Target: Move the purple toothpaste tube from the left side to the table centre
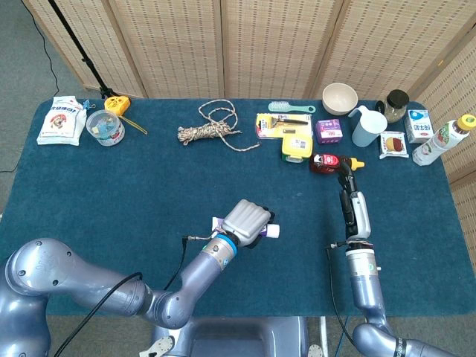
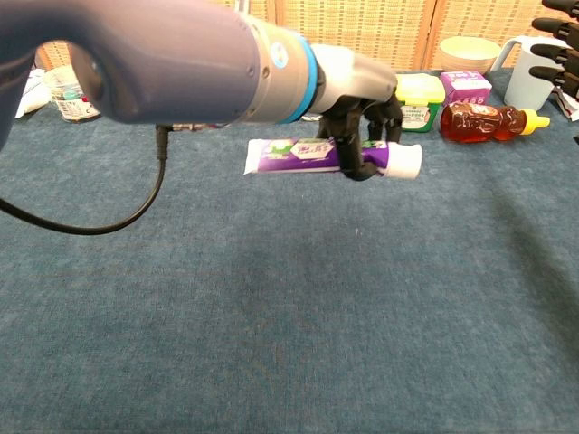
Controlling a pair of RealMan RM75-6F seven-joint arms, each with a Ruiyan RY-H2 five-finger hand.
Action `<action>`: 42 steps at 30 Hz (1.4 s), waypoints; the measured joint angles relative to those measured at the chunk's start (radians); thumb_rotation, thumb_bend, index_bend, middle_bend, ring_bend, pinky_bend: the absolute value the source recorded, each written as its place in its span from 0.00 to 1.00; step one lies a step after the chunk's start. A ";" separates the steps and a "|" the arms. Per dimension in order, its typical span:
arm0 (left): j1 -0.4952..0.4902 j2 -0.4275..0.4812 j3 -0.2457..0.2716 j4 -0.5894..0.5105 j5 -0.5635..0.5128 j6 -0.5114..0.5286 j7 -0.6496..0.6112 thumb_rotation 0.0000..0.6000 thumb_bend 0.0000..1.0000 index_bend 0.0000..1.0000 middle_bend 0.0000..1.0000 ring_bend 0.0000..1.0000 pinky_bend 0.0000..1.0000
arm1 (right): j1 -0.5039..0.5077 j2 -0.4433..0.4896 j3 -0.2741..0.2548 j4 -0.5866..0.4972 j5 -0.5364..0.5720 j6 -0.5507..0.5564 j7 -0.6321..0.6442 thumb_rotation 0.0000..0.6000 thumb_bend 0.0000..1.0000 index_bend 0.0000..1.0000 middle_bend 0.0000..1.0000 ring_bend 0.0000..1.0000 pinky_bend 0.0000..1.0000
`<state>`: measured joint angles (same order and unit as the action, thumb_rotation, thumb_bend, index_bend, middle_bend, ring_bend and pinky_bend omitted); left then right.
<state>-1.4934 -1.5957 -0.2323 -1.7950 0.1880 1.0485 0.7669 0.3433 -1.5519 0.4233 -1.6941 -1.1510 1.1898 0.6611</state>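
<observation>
The purple toothpaste tube [image 2: 294, 154] with a white cap lies level in my left hand [image 2: 362, 99], which grips it from above near the cap end. In the head view the left hand [image 1: 245, 219] covers most of the tube [image 1: 272, 232]; only the cap and the flat tail stick out. The tube is low over the blue cloth near the middle of the table. My right hand [image 1: 354, 208] is off to the right with straight fingers and holds nothing. Its fingertips [image 2: 554, 52] show at the chest view's right edge.
An amber bear-shaped bottle [image 1: 336, 162] lies behind the right hand. A yellow-green box [image 1: 296, 146], a purple box [image 1: 328, 131], a light blue jug [image 1: 368, 126] and a bowl [image 1: 339, 97] line the back right. Rope [image 1: 212, 128] lies at back centre, a tub [image 1: 105, 127] back left.
</observation>
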 measured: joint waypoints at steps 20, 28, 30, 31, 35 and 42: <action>0.114 0.059 0.067 -0.029 0.059 -0.003 -0.047 1.00 0.50 0.00 0.00 0.00 0.17 | -0.011 0.065 0.008 0.016 -0.009 0.013 -0.017 0.15 0.00 0.00 0.00 0.00 0.00; 0.239 0.170 0.108 -0.136 0.204 0.116 -0.112 1.00 0.50 0.00 0.00 0.00 0.16 | -0.012 0.126 -0.007 0.022 -0.019 -0.011 -0.063 0.30 0.00 0.00 0.00 0.00 0.00; 0.272 0.194 0.122 -0.160 0.243 0.148 -0.128 1.00 0.50 0.00 0.00 0.00 0.17 | -0.012 0.144 -0.016 0.025 -0.023 -0.020 -0.080 0.47 0.00 0.00 0.00 0.00 0.00; 0.294 0.207 0.131 -0.174 0.269 0.169 -0.140 1.00 0.50 0.00 0.00 0.00 0.17 | -0.012 0.152 -0.019 0.027 -0.024 -0.024 -0.086 0.55 0.00 0.00 0.00 0.00 0.00; 0.368 0.255 0.171 -0.212 0.372 0.233 -0.180 1.00 0.50 0.02 0.00 0.01 0.17 | -0.016 0.180 -0.042 0.039 -0.036 -0.031 -0.124 0.84 0.00 0.00 0.00 0.00 0.00; 0.566 0.399 0.283 -0.265 0.601 0.339 -0.279 1.00 0.50 0.04 0.03 0.06 0.17 | -0.029 0.221 -0.095 0.079 -0.066 -0.014 -0.237 1.00 0.10 0.00 0.00 0.00 0.00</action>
<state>-0.9275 -1.1970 0.0507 -2.0598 0.7886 1.3879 0.4879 0.3145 -1.3312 0.3282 -1.6147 -1.2175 1.1761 0.4242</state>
